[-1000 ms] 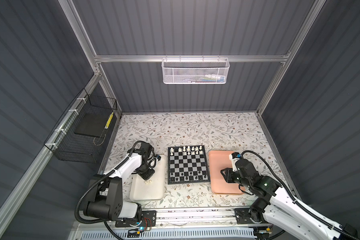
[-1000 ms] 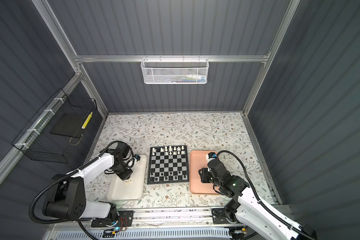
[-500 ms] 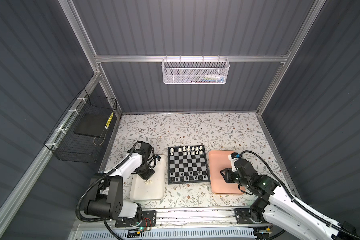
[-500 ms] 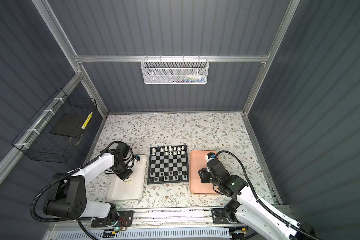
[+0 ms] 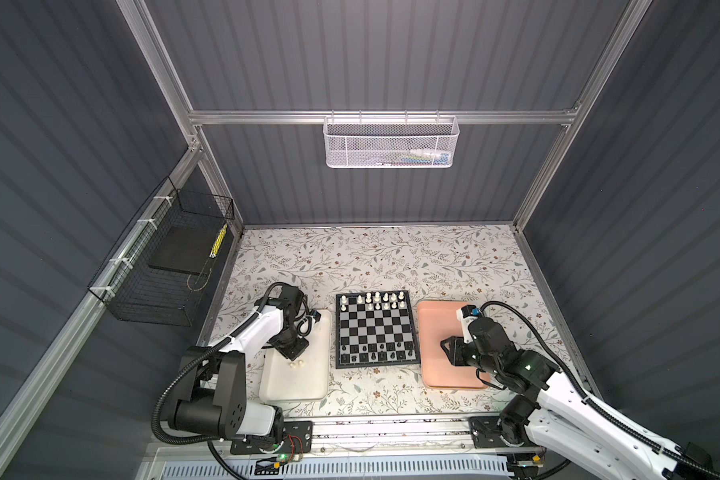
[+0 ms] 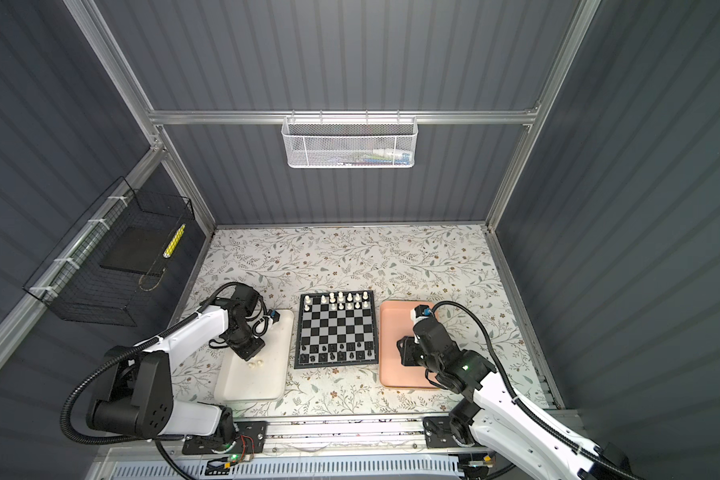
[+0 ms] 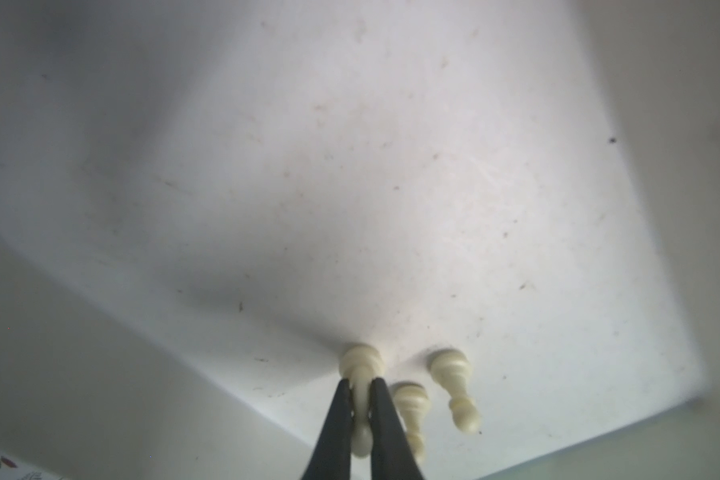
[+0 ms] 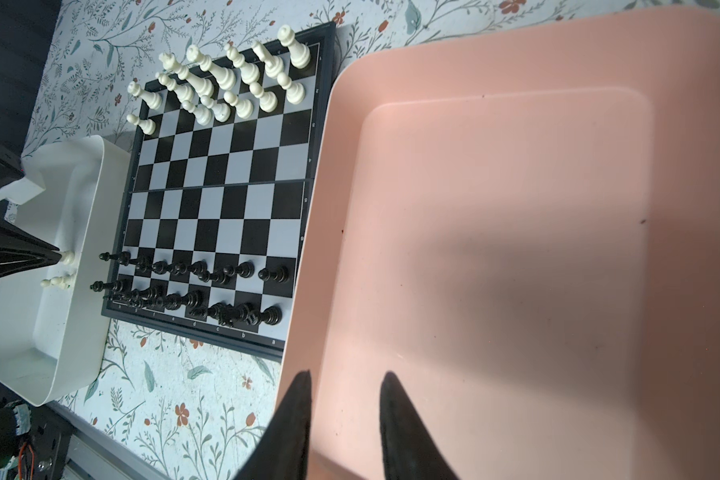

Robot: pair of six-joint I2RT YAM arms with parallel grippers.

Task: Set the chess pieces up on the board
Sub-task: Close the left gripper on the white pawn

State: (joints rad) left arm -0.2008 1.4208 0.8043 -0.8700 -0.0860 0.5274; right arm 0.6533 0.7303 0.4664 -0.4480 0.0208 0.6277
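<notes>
Cream pawn (image 7: pixel 360 359) is pinched by the left gripper (image 7: pixel 361 384), two more pawns (image 7: pixel 449 368) just beside its fingers. Right gripper (image 8: pixel 346 376) has fingers spread over the pink tray (image 8: pixel 516 249)

On the board (image 5: pixel 374 330) the middle rows stand open, walled by cream pieces (image 5: pixel 381 300) at the far edge and black pieces (image 5: pixel 376 351) at the near. In the white tray (image 5: pixel 308 384) two loose pawns (image 7: pixel 452 370) lie just beside the left gripper (image 7: pixel 360 384). Far worktop (image 5: pixel 371 257) is open.
</notes>
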